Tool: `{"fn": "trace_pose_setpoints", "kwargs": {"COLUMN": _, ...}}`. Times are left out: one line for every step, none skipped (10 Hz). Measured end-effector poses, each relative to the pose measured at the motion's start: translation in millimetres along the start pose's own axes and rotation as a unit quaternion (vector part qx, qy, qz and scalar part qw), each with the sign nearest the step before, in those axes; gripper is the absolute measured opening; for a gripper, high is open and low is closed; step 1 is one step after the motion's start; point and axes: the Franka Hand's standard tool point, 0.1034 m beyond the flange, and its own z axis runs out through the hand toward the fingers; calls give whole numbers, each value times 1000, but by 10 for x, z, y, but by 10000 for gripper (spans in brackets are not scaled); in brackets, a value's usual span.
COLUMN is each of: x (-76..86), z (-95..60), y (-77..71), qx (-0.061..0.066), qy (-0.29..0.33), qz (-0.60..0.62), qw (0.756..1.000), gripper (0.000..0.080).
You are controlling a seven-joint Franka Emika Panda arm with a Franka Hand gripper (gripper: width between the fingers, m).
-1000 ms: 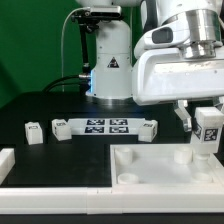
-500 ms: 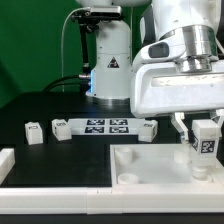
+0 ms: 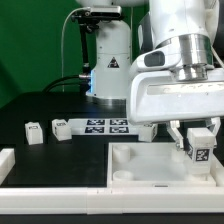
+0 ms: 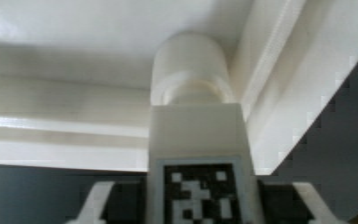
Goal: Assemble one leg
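My gripper point(image 3: 198, 140) is shut on a leg point(image 3: 199, 147), a small white block with a black-and-white tag, and holds it upright over the near right corner of the large white tray-like part point(image 3: 150, 165). In the wrist view the leg point(image 4: 197, 120) runs out from between my fingers point(image 4: 108, 195), its rounded end down at the tray's inner corner by the rim point(image 4: 274, 70). Whether it touches the tray I cannot tell. Three more legs lie on the table, two at the exterior view's left point(image 3: 35, 131) and one beside the marker board point(image 3: 61, 128).
The marker board point(image 3: 100, 126) lies on the black table behind the tray. A white part point(image 3: 5, 162) sits at the exterior view's left edge. The arm's base point(image 3: 108, 60) stands at the back.
My gripper has moved down and toward the exterior view's left with the leg, bringing it lower into the tray's near right corner.
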Motion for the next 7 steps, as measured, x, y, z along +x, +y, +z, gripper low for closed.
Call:
{"fn": "trace_pose_setpoints", "kwargs": {"x": -6, "z": -1, "y": -9, "qx": 0, "qy": 1, "qz": -1, "qw": 1000, "gripper": 290}}
{"fn": "trace_pose_setpoints", "kwargs": {"x": -43, "z": 8, "y": -27, "qx": 1, "qy": -1, "qz": -3, "qw": 1000, "gripper": 290}}
{"fn": "trace_pose_setpoints", "kwargs": {"x": -48, "z": 10, "y": -9, "qx": 0, "qy": -2, "qz": -6, "qw": 1000, "gripper": 290}}
{"fn": "trace_pose_setpoints", "kwargs": {"x": -47, "z": 10, "y": -5, "qx": 0, "qy": -2, "qz": -6, "qw": 1000, "gripper": 290}}
{"fn": "trace_pose_setpoints", "kwargs": {"x": -47, "z": 10, "y": -6, "qx": 0, "qy": -2, "qz": -6, "qw": 1000, "gripper": 390}}
{"fn": "trace_pose_setpoints", "kwargs": {"x": -47, "z": 10, "y": -6, "qx": 0, "qy": -2, "qz": -6, "qw": 1000, "gripper": 543}}
{"fn": "trace_pose_setpoints", "kwargs": {"x": -47, "z": 10, "y": -6, "qx": 0, "qy": -2, "qz": -6, "qw": 1000, "gripper": 543}}
